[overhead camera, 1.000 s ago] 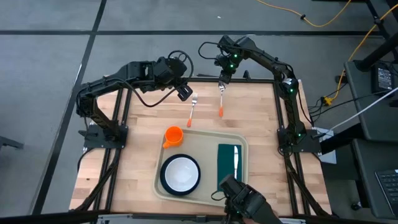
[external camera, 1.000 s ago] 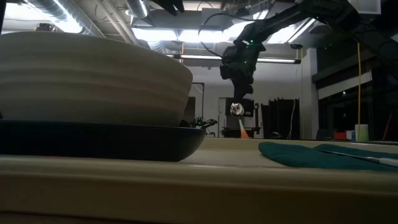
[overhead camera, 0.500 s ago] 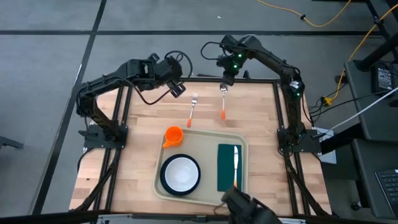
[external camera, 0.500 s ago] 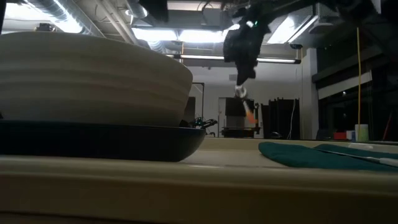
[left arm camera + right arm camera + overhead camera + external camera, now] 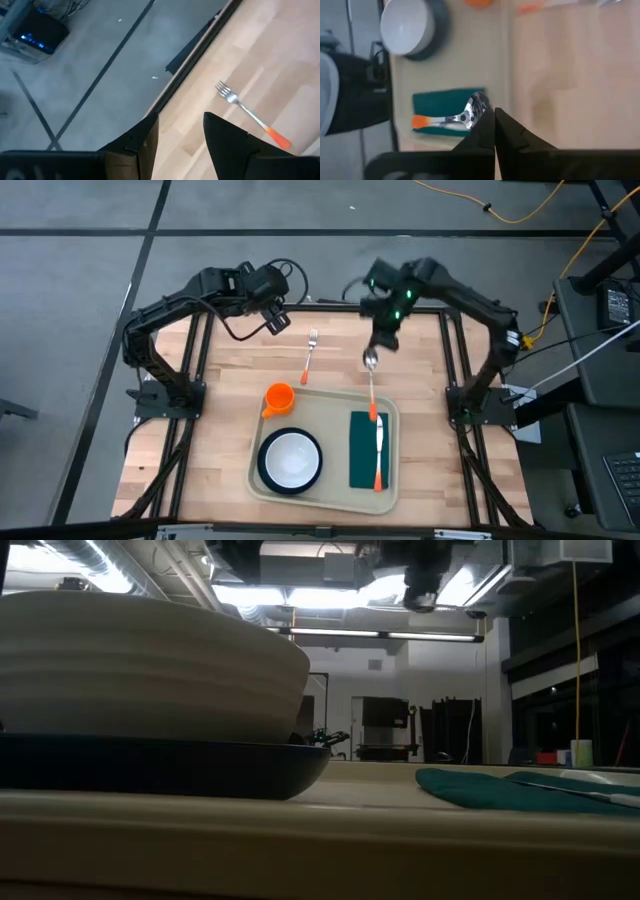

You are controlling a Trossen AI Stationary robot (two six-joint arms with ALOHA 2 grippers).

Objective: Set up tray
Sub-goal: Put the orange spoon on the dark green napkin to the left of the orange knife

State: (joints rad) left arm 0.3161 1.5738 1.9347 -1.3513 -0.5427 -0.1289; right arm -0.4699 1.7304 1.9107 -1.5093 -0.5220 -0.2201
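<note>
One tray (image 5: 328, 405) w/ bowl (image 5: 291, 457), plate (image 5: 264, 472), napkin (image 5: 365, 450), knife (image 5: 379, 455)

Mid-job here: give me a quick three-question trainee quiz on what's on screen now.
1. True or false: the right gripper is shut on the spoon.
2. Which item lies on the table outside the tray? A) fork B) knife C) bowl
3. Fill in: the knife rests on the green ____.

Key: 1 true; 2 A; 3 napkin. The left gripper waits open near the table's far edge.
</note>
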